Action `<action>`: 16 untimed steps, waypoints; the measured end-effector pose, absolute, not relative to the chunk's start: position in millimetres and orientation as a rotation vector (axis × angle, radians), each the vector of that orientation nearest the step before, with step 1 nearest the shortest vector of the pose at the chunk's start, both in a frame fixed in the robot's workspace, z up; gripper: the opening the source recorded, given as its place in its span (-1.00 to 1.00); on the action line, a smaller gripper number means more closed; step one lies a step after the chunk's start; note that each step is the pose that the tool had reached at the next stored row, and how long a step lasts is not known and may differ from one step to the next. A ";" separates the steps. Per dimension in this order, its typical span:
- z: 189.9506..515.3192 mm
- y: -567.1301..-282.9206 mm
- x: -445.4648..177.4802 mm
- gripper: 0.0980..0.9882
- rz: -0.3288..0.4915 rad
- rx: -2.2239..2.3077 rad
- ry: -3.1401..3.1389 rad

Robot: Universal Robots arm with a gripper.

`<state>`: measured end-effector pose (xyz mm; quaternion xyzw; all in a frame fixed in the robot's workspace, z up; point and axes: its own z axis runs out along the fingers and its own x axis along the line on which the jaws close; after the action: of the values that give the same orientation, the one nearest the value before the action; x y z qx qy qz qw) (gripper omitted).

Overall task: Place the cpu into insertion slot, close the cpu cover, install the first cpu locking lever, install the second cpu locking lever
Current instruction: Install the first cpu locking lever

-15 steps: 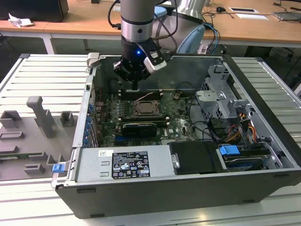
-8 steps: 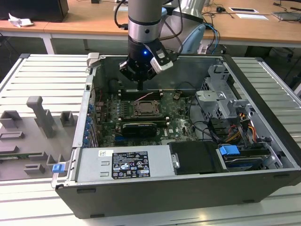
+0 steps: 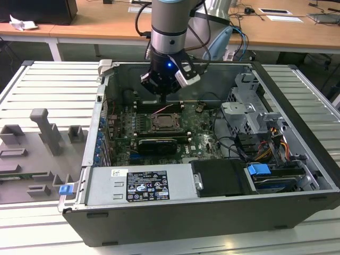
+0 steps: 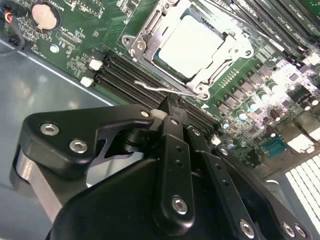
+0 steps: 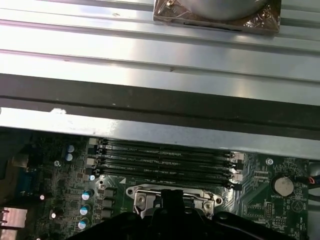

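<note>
Gripper [image 4: 167, 107] above memory slots [image 4: 130, 75], cpu cover [image 4: 150, 37] shut

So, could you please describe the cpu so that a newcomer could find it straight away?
Look inside the open computer case at the green motherboard. Beside the long black memory slots sits a silvery metal frame; the cpu is the flat, pale grey square in its window, the only plain smooth plate there.

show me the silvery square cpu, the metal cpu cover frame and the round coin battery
silvery square cpu [image 4: 192, 46], second wrist view, middle of its top plate
metal cpu cover frame [image 4: 150, 36], second wrist view, its side bar
round silver coin battery [image 4: 44, 16], second wrist view, its face
</note>
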<state>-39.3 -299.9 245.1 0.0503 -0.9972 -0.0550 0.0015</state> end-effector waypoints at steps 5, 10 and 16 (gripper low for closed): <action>236.5 -299.6 -37.9 -0.98 -0.173 0.158 -3.130; 236.0 -299.6 -37.7 -0.98 -0.173 0.158 -3.130; 233.1 -297.5 -35.3 -0.98 -0.173 0.158 -3.133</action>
<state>-35.3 -297.5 233.1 0.0504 -0.9972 -0.0551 0.0001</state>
